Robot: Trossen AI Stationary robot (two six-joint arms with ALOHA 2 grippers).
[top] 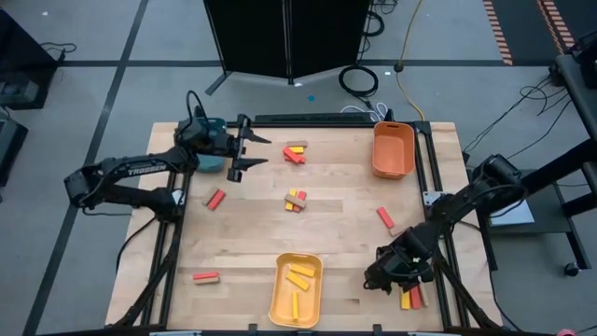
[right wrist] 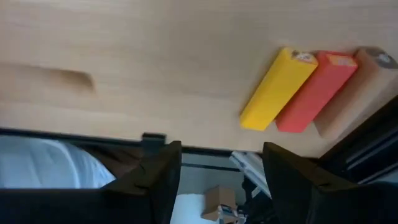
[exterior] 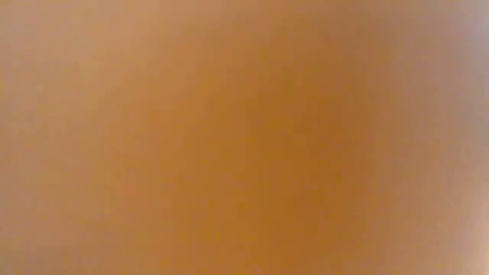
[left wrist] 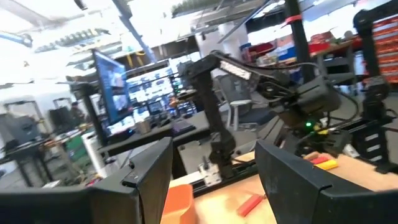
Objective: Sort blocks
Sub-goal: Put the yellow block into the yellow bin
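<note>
Evidently mid-sort, the right gripper (top: 399, 273) hung unclenched and empty beside a yellow block (right wrist: 278, 88) and a red block (right wrist: 316, 91) near the bench's front right corner — likely lining up a pick — while the left gripper (top: 252, 154), likewise spread, waited by the back left.

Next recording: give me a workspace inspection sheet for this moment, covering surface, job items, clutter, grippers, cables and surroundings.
Surface: pale wooden table top, black frame.
Job's things: small red, yellow and tan blocks scattered; yellow bars in the yellow rectangular tray; orange rectangular tray looks empty; teal tray mostly hidden under the left arm.
Clutter: nothing seen.
Grippers: left gripper open, empty, raised at the far-left side; right gripper open, empty, low beside a yellow, red and tan block trio.
Cables: black coil and yellow cable on the floor.
Surroundings: workshop with monitors; low view blocked.
</note>
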